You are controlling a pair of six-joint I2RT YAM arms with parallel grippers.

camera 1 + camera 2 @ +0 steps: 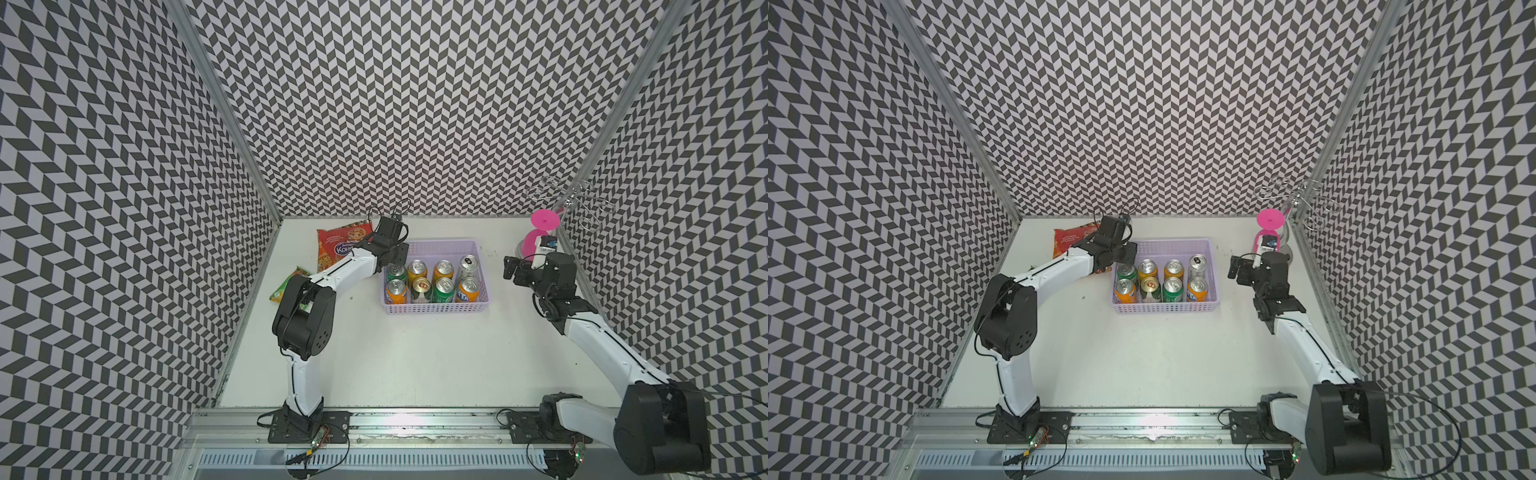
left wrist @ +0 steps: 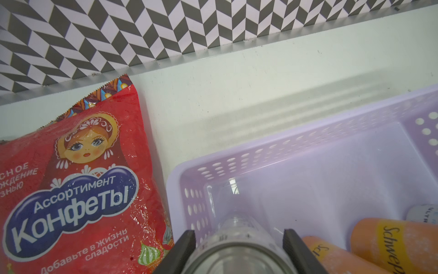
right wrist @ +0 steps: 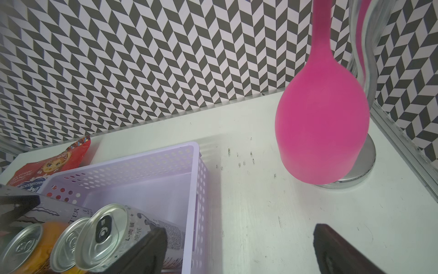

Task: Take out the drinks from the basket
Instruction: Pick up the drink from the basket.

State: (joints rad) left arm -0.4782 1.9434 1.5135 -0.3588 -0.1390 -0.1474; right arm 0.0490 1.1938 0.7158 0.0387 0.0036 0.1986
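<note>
In both top views the left end effector [image 1: 392, 262] hides the basket's [image 1: 436, 308] far-left corner, so only eight drinks [image 1: 444, 270] show, upright in two rows. The wrist view cuts off the slim silver can [image 2: 239, 258] between its half-closed jaws; can't tell if they touch it. Desk [image 1: 415, 365] bare in front of the basket; right end effector [image 1: 513, 270] wide, empty, between basket and pink goblet [image 1: 545, 219].

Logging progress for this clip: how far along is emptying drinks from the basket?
Done: nothing; no can stands outside the basket. In hand: left gripper jaws flank a slim silver can in its far corner, grip unconfirmed. Left: that can and eight other cans; right gripper open, empty.
</note>
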